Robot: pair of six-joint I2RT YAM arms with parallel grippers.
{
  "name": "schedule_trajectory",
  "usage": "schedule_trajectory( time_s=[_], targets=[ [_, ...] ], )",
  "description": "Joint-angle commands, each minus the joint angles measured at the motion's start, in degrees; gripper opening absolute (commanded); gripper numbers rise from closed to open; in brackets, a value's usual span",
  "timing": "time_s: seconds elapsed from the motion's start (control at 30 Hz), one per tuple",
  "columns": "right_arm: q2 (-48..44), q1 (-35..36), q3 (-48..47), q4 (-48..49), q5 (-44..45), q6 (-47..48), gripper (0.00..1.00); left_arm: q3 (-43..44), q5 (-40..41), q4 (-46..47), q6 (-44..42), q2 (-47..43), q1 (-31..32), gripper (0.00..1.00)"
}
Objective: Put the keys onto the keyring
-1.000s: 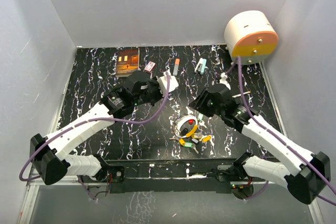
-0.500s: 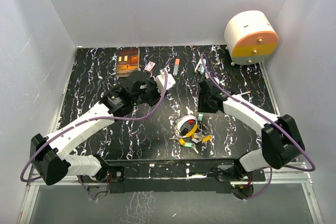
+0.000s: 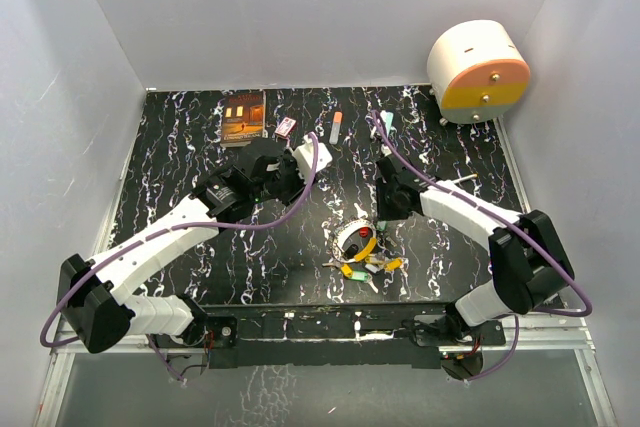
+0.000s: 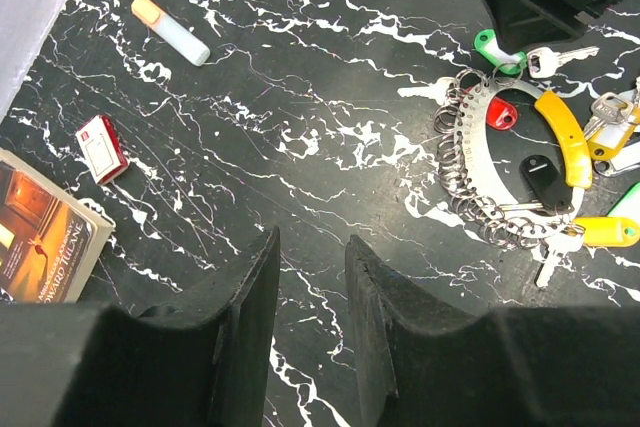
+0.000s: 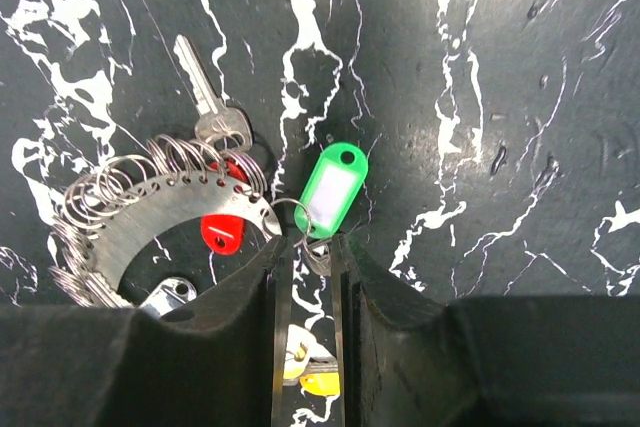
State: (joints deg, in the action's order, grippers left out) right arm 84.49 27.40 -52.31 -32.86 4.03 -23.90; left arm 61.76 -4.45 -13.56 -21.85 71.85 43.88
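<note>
Left arm (image 3: 150, 247) reaches forward toward centre, wrist tilted down. Left hand (image 4: 312, 247): fingers apart, nothing between them. Right arm (image 3: 470, 212) has its elbow bent out to the right and its forearm angled in toward centre. Right hand (image 5: 308, 247) points down, fingers only narrowly apart.

Pale grey walls (image 3: 300, 17) enclose a black, white-veined marble tabletop (image 3: 170, 137) on three sides.

Keyring (image 3: 352, 236) mid-table (image 3: 180, 147), keys (image 3: 366, 267) just nearer, book (image 3: 243, 117) at back left

Right hand (image 3: 384, 209) beside the keyring (image 3: 352, 235) — keys (image 3: 368, 265) heaped nearby.
</note>
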Motion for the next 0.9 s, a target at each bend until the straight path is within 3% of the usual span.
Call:
schedule_trajectory(
  time_s=[0.0,0.4,0.87],
  targets=[
    [-2.28,-0.20,2.01,3.04,-1.34,1.21,0.27,-0.38,-0.02,1.50,0.71,-2.03,-0.46,0.32],
    [-0.90,-0.18,3.54,4.42,0.36,1.52,0.35,-0.40,-0.30,1.59,0.81,-1.71,-0.55,0.32],
    [2.41,-0.17,4.43,7.06,0.19,2.58,0.27,-0.66,-0.65,1.87,1.10,-1.70,-0.90,0.33]
  ],
)
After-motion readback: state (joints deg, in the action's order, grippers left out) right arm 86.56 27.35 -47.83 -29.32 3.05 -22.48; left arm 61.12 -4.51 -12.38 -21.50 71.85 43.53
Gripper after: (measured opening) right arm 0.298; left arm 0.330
